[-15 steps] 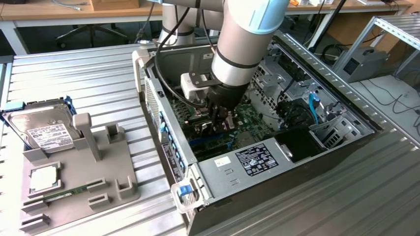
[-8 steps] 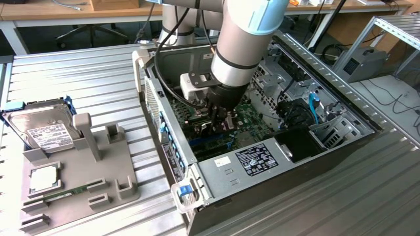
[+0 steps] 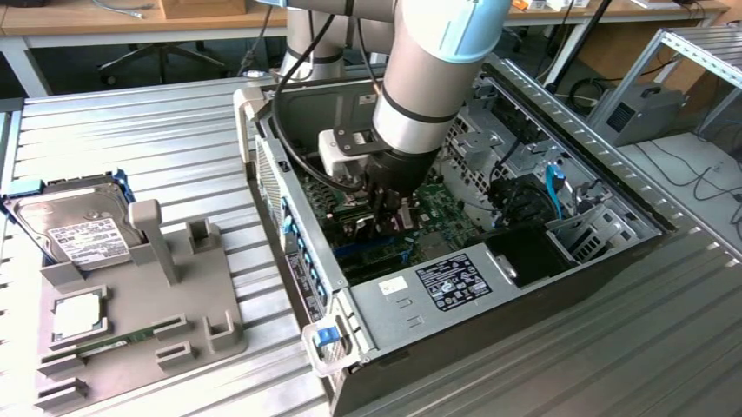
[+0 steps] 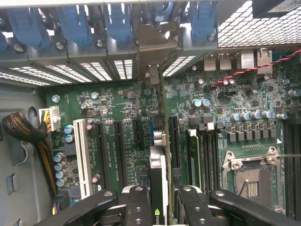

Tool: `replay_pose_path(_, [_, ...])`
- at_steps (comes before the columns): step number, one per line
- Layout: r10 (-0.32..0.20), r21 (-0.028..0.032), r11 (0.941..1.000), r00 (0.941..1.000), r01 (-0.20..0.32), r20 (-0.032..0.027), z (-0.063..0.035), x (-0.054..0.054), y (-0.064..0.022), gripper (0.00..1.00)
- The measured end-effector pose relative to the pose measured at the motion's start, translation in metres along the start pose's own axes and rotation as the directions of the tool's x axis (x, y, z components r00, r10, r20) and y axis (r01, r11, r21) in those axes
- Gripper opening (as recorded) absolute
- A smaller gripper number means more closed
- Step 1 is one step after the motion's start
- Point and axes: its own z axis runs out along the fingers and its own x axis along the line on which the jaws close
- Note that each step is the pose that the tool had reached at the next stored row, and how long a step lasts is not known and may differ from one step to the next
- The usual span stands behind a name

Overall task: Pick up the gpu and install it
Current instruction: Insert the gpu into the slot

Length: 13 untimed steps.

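On the ribbed metal surface [image 3: 139,139] lies an open computer case [image 3: 464,300], inside it the green motherboard [image 4: 117,108], and among its expansion slots the gpu [image 4: 158,165] stands on edge, pinched on both faces by the hand [image 4: 164,202], whose fingers are closed partway onto it.

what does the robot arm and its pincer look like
The arm is a silver-grey tube with a light blue cap and a black band. A whitish box sits at the wrist, with a black cable running to it. The pincer is black, with linked bars and round pivot bolts.
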Motion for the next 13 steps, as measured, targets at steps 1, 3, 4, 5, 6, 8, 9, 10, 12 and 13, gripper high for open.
replay_pose_path(1, [0.004,0.0003,1.0,1.0,-0.004,0.0001,0.0,0.0,0.0,0.27])
replay_pose_path(3, [0.013,0.001,0.9999,0.9999,-0.013,0.0003,0.0,0.0,0.0,0.27])
replay_pose_path(4, [0.013,0.0012,0.9999,0.9999,-0.013,0.0004,0.0,0.0,0.0,0.27])
replay_pose_path(5, [0.014,0.0011,0.9999,0.9999,-0.014,0.0004,0.0,0.0,0.0,0.27])
replay_pose_path(6, [0.014,0.0011,0.9999,0.9999,-0.014,0.0003,0.0001,0.0001,0.0,0.27])
replay_pose_path(8, [0.014,0.0011,0.9999,0.9999,-0.014,0.0001,0.0007,0.0002,0.0003,0.27])
replay_pose_path(9, [0.014,0.0012,0.9999,0.9999,-0.014,0.0001,0.0009,0.0002,0.0004,0.27])
replay_pose_path(10, [0.014,0.0011,0.9999,0.9999,-0.014,0.0001,0.0011,0.0002,0.0006,0.27])
replay_pose_path(12, [0.014,0.0011,0.9999,0.9999,-0.014,0.0002,0.0012,0.0002,0.0007,0.27])
replay_pose_path(13, [0.014,0.0011,0.9999,0.9999,-0.014,0.0003,0.0012,0.0002,0.0007,0.27])
